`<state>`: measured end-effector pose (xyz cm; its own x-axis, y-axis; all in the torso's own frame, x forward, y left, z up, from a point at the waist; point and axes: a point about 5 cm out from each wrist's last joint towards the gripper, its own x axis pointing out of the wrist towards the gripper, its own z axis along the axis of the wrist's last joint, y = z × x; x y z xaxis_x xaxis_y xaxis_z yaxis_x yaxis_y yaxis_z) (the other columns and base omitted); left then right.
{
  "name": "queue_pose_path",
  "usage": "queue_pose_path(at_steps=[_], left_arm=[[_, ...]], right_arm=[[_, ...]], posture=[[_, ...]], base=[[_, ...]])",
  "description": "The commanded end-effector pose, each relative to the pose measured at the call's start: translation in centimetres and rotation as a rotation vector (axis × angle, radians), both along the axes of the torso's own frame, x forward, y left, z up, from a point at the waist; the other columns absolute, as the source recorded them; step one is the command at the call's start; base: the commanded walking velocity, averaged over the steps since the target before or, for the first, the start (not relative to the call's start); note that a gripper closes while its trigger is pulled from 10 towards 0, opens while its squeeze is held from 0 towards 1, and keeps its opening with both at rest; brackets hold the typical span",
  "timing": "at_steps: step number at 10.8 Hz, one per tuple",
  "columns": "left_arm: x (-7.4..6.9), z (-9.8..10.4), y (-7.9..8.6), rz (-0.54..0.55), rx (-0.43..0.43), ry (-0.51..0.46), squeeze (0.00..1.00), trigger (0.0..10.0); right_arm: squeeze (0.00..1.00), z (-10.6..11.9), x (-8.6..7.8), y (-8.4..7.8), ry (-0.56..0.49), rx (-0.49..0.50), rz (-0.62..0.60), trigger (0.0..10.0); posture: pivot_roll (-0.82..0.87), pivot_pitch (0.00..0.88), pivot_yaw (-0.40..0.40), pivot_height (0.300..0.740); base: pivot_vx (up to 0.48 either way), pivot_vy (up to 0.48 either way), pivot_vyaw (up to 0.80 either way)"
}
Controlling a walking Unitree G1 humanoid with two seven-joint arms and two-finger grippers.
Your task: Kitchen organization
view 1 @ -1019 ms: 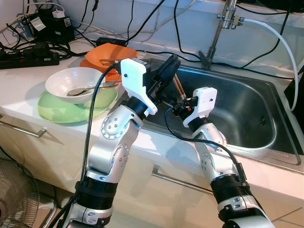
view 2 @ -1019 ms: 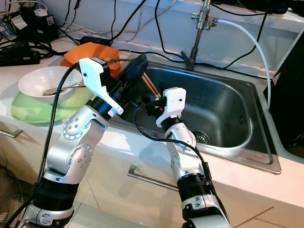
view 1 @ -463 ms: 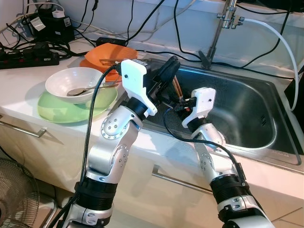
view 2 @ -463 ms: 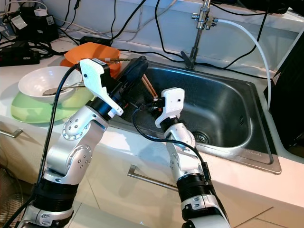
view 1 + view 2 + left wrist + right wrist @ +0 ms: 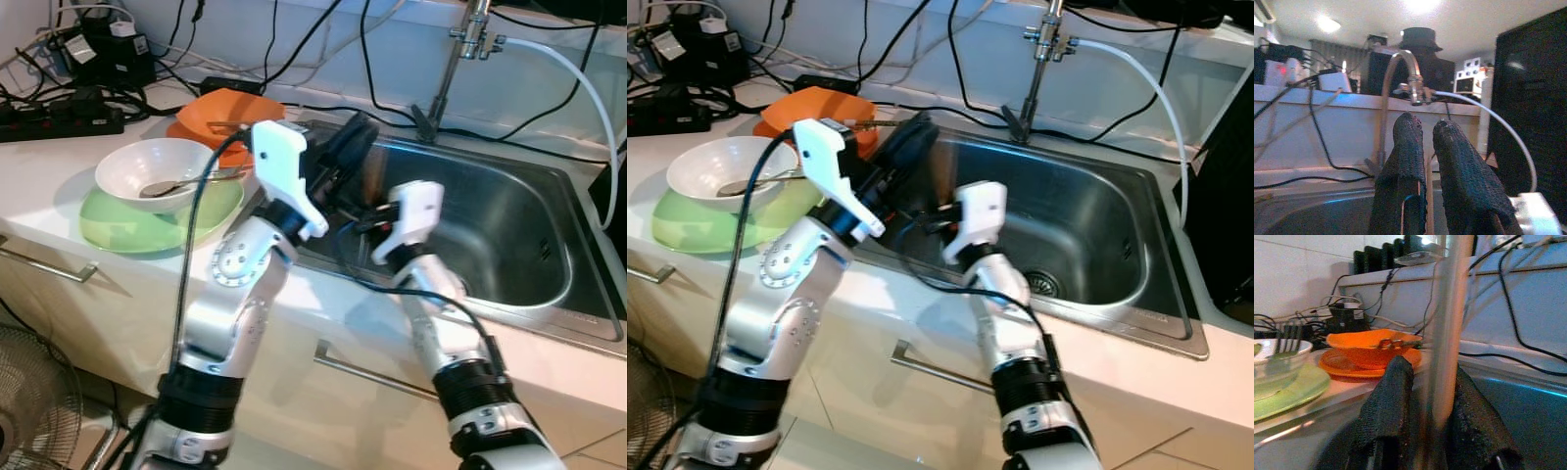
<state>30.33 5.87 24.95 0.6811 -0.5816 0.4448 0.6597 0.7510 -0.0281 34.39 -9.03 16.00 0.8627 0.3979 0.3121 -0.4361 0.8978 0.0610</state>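
Chopsticks [image 5: 1447, 333] shifted and blurred, seemingly clamped in right pincer [image 5: 1422, 401]

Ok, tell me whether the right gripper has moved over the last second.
Yes. The right gripper, shut on the chopsticks, has shifted slightly toward the sink's left rim.

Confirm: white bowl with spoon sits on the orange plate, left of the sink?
Not quite. The white bowl with the spoon sits on the green plate, left of the sink; the left eye view shows it. The orange plate lies behind.
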Motion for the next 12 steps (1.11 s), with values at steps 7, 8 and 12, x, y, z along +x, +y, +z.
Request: queue_pose_path(at_steps=[7,8,12], left_arm=[[0.2,0.2,1.6,0.062,-0.06,0.014,0.0,10.0],[0.5,-0.2,2.2,0.107,-0.054,0.023,0.0,10.0],[1.1,-0.8,4.9,0.345,0.148,-0.049,0.0,10.0]], right_arm=[[0.0,0.2,1.1,-1.2,0.02,0.007,-0.067,0.0],[0.0,0.0,1.2,-1.5,0.034,0.004,-0.093,0.0],[0.0,-0.4,1.9,-3.1,0.079,-0.001,-0.207,10.0]], posture=[[0.23,0.0,-0.053,0.74],[0.23,0.0,-0.053,0.74],[0.24,0.0,-0.052,0.74]], base=[[0.0,0.0,0.0],[0.0,0.0,0.0],[0.0,0.0,0.0]])
